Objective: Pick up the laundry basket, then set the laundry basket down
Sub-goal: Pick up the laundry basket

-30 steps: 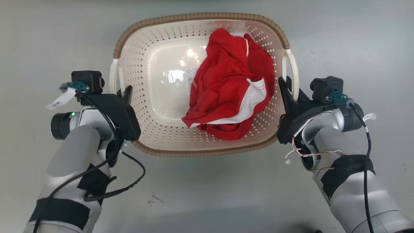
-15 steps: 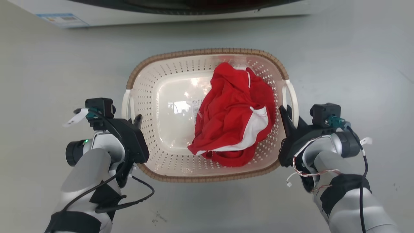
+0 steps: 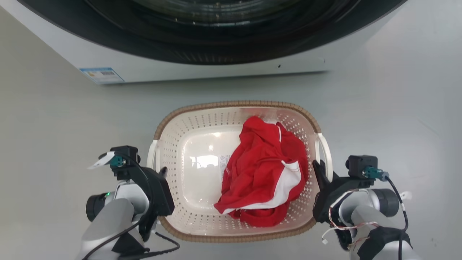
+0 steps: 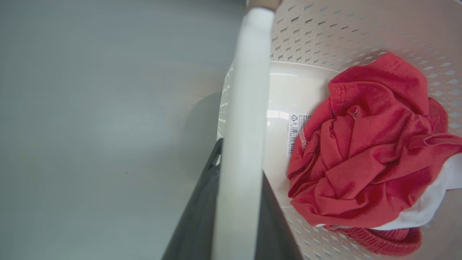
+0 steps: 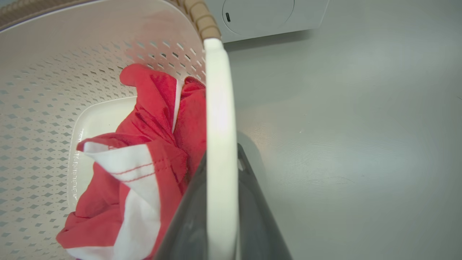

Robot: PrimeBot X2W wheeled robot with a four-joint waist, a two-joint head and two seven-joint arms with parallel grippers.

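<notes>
You have the laundry basket [image 3: 236, 104] square between both arms, over the grey floor [image 3: 54, 126] in front of the washer [image 3: 216, 68], with a strip of bare floor between the basket's far rim and the machine. Whether its base rests on the floor or hangs just above it, you cannot tell from these views.

Your left gripper [image 3: 160, 173] is at the basket's left side. In the left wrist view its dark fingers [image 4: 202, 206] stand either side of the white left loop handle [image 4: 245, 108], closed against it.

Your right gripper [image 3: 319, 169] mirrors that at the right side. In the right wrist view its fingers [image 5: 252, 202] clasp the right loop handle [image 5: 218, 126], one finger inside the basket wall and one outside.

A crumpled red garment [image 3: 263, 169] with white trim lies inside, toward the basket's right half and near edge, close to the right gripper.
</notes>
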